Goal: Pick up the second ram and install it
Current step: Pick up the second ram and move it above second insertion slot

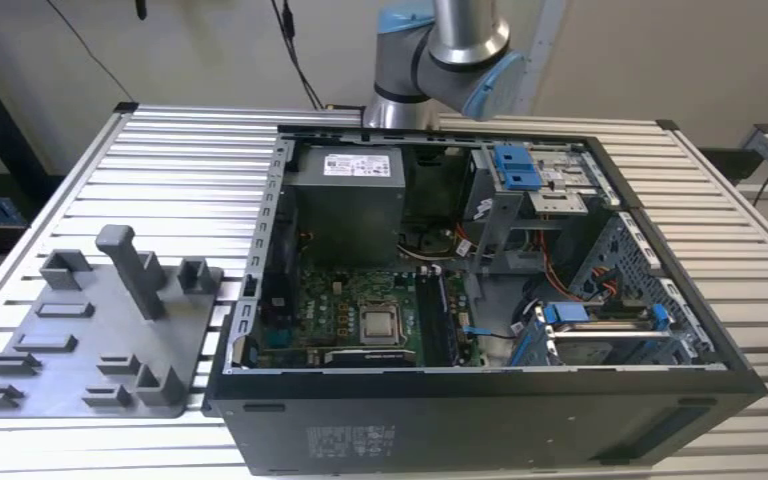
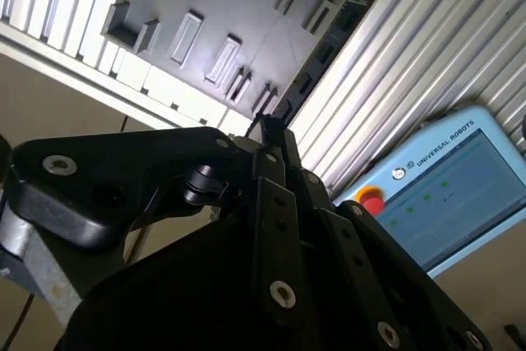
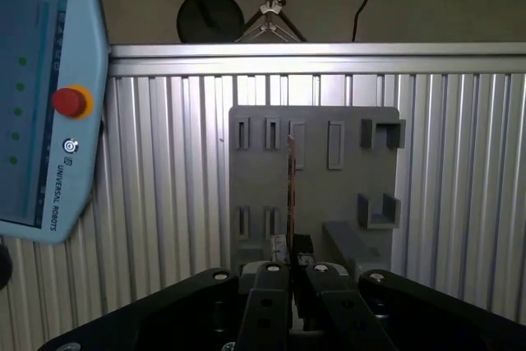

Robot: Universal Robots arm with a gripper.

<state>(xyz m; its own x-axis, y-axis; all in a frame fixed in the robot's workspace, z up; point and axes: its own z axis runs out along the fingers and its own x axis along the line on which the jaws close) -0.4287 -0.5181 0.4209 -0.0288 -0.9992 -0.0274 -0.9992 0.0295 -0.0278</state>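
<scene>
The second ram is a thin dark board seen edge-on in the first wrist view. In the second wrist view the ram shows its flat dark side with black chips. My gripper is shut on its near end, and the stick reaches out past the fingertips. In both wrist views it hangs over the grey slotted holder plate, apart from it. The second wrist view has the gripper with its black fingers pressed together on the board.
An open computer case lies on the slatted metal table, motherboard facing up, blue drive clips at the back. The grey holder plate with an upright post sits at the exterior view's left. A teach pendant lies on the table.
</scene>
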